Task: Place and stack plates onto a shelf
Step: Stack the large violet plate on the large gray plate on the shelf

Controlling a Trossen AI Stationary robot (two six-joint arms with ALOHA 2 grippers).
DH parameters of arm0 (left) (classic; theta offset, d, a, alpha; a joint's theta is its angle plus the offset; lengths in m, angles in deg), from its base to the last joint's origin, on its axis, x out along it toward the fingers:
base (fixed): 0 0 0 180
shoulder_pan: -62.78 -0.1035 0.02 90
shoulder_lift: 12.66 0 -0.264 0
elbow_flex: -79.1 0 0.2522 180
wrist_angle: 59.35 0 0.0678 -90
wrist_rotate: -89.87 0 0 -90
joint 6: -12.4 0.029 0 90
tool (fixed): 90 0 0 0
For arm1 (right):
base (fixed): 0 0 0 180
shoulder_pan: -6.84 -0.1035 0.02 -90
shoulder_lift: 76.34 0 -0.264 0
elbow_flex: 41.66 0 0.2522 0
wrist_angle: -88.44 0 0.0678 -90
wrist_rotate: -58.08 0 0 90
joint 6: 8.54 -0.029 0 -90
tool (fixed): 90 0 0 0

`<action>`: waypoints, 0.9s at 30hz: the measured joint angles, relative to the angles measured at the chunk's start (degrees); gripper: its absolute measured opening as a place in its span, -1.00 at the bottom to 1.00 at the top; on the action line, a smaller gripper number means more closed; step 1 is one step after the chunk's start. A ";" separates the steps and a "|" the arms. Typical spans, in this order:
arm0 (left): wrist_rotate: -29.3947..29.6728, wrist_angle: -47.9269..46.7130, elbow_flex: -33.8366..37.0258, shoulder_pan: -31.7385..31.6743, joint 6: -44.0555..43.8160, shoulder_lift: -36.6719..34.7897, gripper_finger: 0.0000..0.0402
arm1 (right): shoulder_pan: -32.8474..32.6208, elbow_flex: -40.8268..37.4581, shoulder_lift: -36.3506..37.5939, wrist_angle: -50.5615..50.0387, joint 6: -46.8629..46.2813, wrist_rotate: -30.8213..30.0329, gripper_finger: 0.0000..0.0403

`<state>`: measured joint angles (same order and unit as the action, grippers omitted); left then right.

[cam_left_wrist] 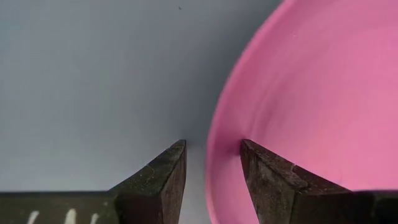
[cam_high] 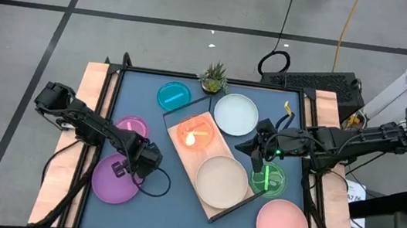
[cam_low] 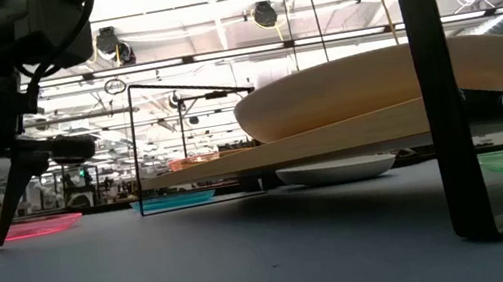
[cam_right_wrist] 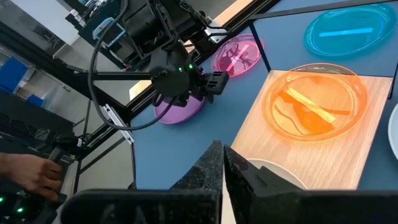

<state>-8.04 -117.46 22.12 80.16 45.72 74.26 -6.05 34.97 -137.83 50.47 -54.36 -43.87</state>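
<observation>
Two plates up on the shelf, and the left hand is straddling the purple plate's rim!

The blue surface (cam_high: 178,196) carries the wooden shelf (cam_high: 185,156) set at a slant, with the cream plate (cam_high: 220,180) and the orange plate (cam_high: 196,134) on its board. Pink plate (cam_high: 282,226) sits at the near right corner, white plate (cam_high: 236,113) beside the shelf's far end, purple plate (cam_high: 112,182) at the left. Smaller ones: cyan plate (cam_high: 174,95), magenta plate (cam_high: 132,128), green plate (cam_high: 268,180) on the surface. The left hand (cam_left_wrist: 212,163) has its fingers parted either side of the purple plate's edge. The right hand (cam_high: 257,165) hovers by the green plate, fingers pressed closed, holding nothing.
</observation>
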 joint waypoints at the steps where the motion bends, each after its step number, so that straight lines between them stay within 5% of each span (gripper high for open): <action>1: 0.01 0.19 0.21 -0.01 0.00 0.01 -0.22 | 0.00 0.00 0.00 0.01 0.00 -0.01 -1.00; 10: 0.22 1.22 0.45 -0.03 -0.87 -0.01 -0.59 | 0.02 0.00 0.00 0.32 -0.02 -0.12 -1.00; 27: -0.41 -2.17 -2.43 -0.01 -4.98 -0.17 -0.94 | 0.02 0.00 0.00 0.26 0.94 -0.46 -1.00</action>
<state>-8.45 -119.64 19.69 80.15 40.74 74.08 -6.03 34.97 -137.83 50.73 -53.42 -44.33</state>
